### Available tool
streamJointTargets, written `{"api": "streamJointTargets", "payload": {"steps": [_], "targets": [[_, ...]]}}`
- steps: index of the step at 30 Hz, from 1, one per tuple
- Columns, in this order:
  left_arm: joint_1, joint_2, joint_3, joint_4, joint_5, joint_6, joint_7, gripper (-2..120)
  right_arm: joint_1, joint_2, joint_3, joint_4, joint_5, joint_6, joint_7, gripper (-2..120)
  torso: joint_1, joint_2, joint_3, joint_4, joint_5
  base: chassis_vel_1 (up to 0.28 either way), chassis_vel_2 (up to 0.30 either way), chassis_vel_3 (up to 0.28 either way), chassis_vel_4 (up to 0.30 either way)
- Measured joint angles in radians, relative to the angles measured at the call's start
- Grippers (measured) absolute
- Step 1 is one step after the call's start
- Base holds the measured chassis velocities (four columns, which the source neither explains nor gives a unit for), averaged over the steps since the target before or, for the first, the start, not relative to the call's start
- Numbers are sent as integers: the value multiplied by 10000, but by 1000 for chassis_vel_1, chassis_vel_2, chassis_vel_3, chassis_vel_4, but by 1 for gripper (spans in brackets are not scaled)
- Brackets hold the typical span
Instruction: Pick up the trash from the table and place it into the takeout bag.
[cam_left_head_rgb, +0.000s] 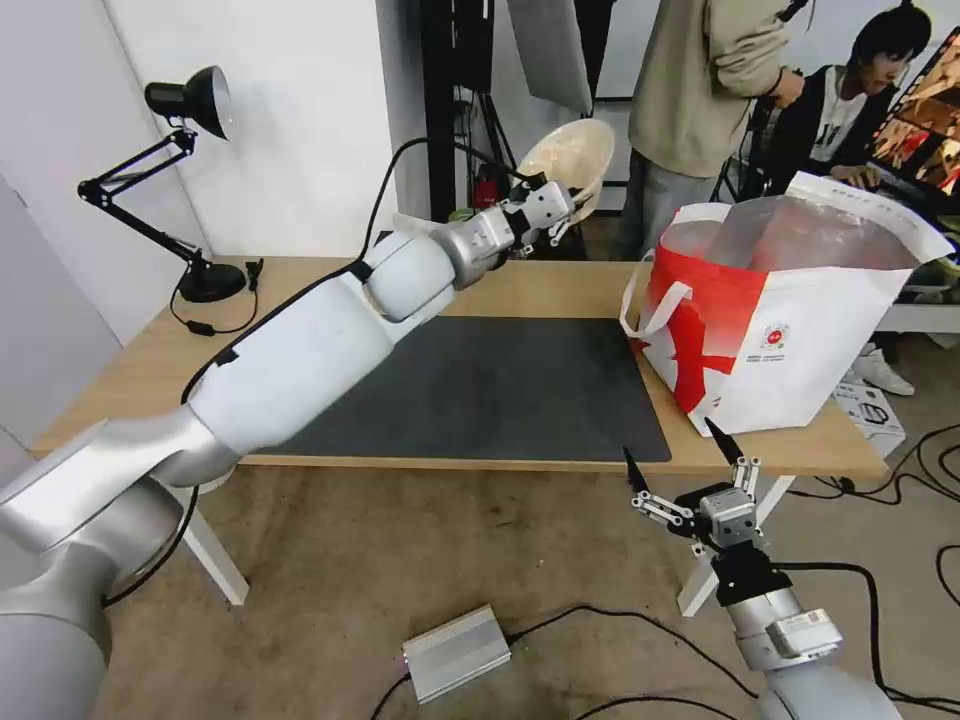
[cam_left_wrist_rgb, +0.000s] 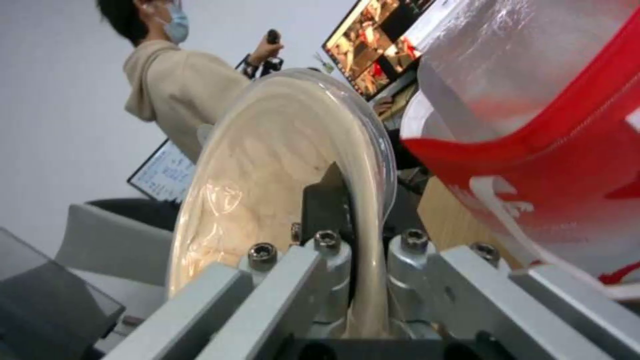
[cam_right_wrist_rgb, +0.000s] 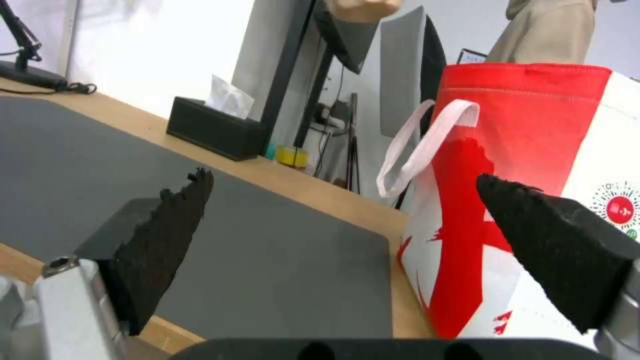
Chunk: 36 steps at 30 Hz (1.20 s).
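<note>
Left gripper (cam_left_head_rgb: 556, 212) clenches the beige lidded bowl (cam_left_head_rgb: 570, 160) by its rim, tilted, left of the takeout bag (cam_left_head_rgb: 790, 330). I judge: carry rightward over the opening, clear the rim before release. Right gripper (cam_left_head_rgb: 685, 462) spread, idle, near edge.

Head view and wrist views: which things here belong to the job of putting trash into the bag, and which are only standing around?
Part of the job:
- beige lidded bowl, held tilted in the left gripper
- takeout bag, open on the table
- right gripper, open, low before the table edge

Only standing around:
- black desk lamp
- black tissue box
- dark mat
</note>
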Motion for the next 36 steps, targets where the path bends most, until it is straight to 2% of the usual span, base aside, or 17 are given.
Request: {"api": "streamJointTargets", "payload": {"steps": [19,36], "targets": [[-1016,-1198,869,1166,110,-226,80,1,0,0,0,0,0,0,0,100,0,2,0,0,0,0,0,0,0],[-1473,-2514,1349,2502,1239,-906,432,1,0,0,0,0,0,0,0,100,-1,2,-1,0,0,0,0,0,0]]}}
